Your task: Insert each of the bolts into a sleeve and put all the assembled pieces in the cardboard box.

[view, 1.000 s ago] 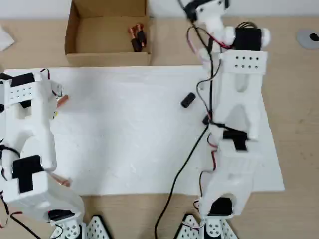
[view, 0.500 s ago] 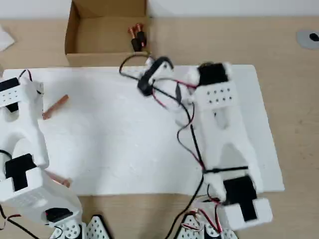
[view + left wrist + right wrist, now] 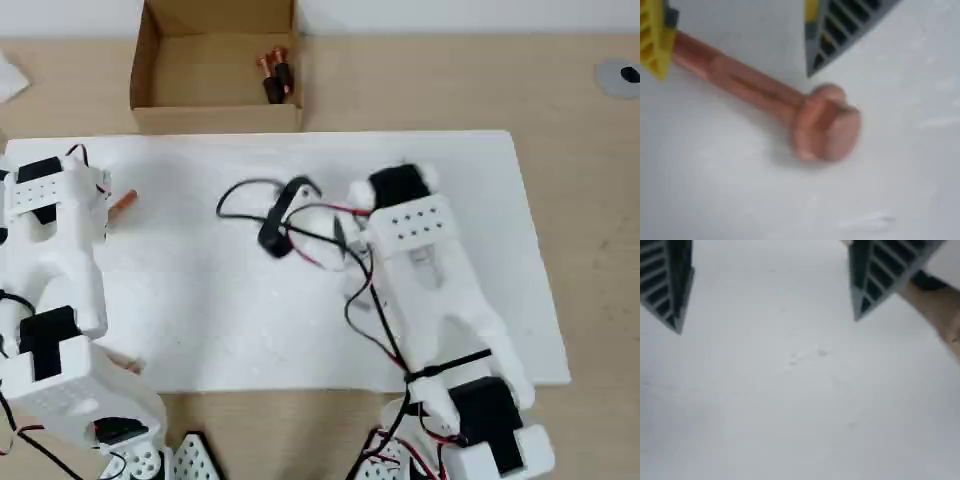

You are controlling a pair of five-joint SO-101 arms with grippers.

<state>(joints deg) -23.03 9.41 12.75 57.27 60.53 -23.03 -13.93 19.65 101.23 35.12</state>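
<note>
Copper bolt (image 3: 765, 92) lying flat; maybe 2 assembled pcs (image 3: 275, 78) in cardboard box (image 3: 205, 70).

My surface (image 3: 585, 210) is pale wood, with a white sheet (image 3: 200, 300) spread across the middle. A cardboard box (image 3: 215, 120) stands upper left. A copper bolt (image 3: 121, 203) lies at the sheet's left side.

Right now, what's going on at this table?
Left gripper sits open over a bolt lying on the white sheet, not gripping it. Right gripper hangs open over bare sheet mid-table, holding nothing. The box holds some assembled pieces. A second bolt lies by the left arm's base.
</note>
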